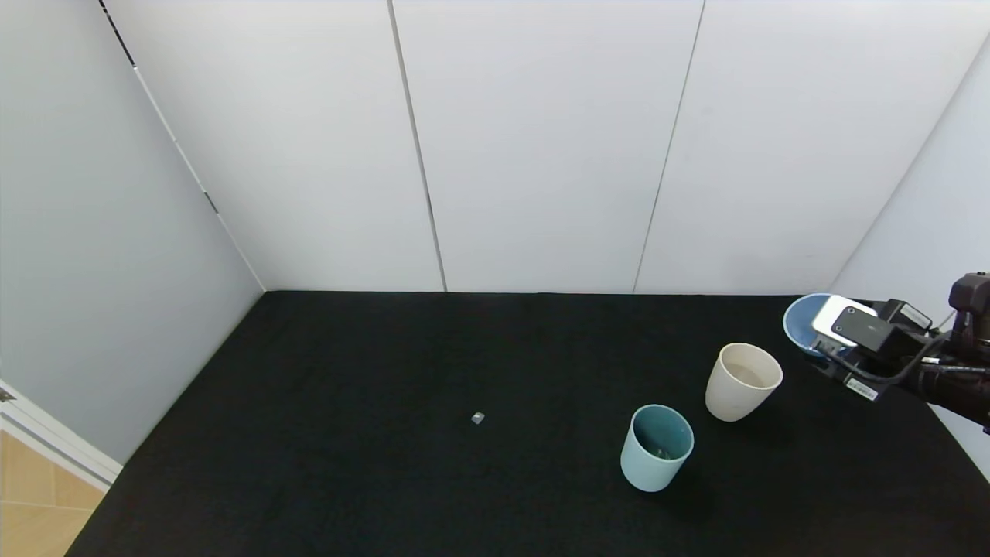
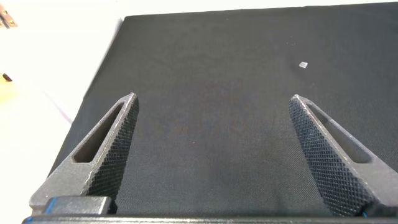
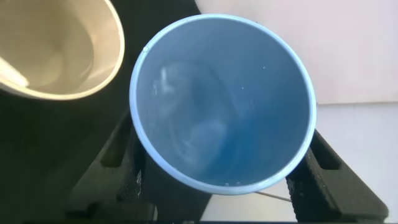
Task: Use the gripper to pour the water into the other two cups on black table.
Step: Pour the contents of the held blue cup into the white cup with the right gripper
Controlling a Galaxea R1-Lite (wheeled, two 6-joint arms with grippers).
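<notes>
Periwinkle-blue cup (image 3: 222, 102) is sitting clamped between the two black fingers (image 3: 121, 155) of the right pincer (image 1: 831, 340), which is clenched tight on the cup's wall from either side. In the right wrist view the cup mouth is facing the camera; clear water (image 3: 199, 134) is showing faintly against the inner wall, with small droplets near the rim. In the head view this cup is being held tilted at the right edge of the black desk (image 1: 387, 464), its mouth turned toward the cream cup (image 1: 742, 381), with the white-grey camera box of the arm lying across part of it.

Cream cup is standing upright on the desk just beside the held cup, nearer the robot and to the left of it; whether the two are touching cannot be told. Its pale inside is showing a little liquid at the bottom. Mint-teal cup (image 1: 656, 447) is standing upright near the cream cup, closer to the robot and further left, apart from it, dark teal inside.

Small grey speck (image 1: 477, 418) is lying on the cloth well apart from the cups, toward the desk's middle.

Left pincer (image 2: 211, 109) is hanging above bare black cloth, fingers spread wide, gripping nothing; the same grey speck is lying beyond it.
</notes>
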